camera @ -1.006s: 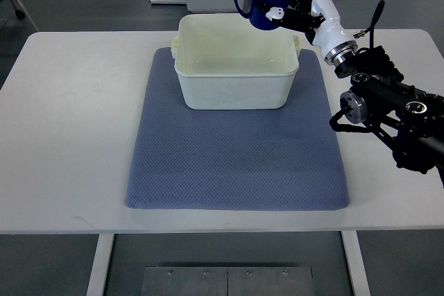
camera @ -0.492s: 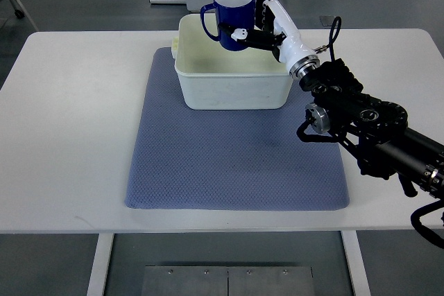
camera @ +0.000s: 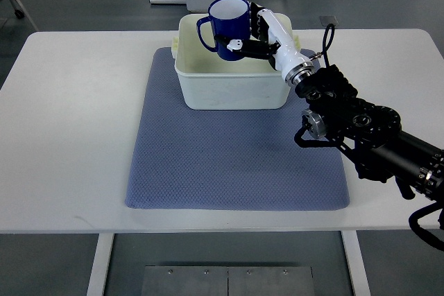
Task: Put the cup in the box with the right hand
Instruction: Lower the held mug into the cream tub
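The right hand (camera: 255, 32) is clamped on the blue cup (camera: 227, 25), fingers wrapped round the side of its body opposite the handle; the cup is upright, mouth up, showing a white inside, and held over the open cream box (camera: 232, 84), above the box's far half; whether its base has dipped below the rim cannot be told from this angle. The box stands on the far part of a blue-grey mat (camera: 236, 157), which lies on the white surface (camera: 69, 136); the left hand is not in view.

The cup looks like a glazed or enamelled mug, so it is judged rigid, moderately heavy for its size, smooth enough to slip and liable to chip if dropped; the grip across the body seems sound, since it leaves the handle free on the left and keeps the cup level; taking it by the handle alone would let it swing. The lowering probably calls for a straight, slow descent clear of the box's walls, fingers released only once the base rests on the box floor.
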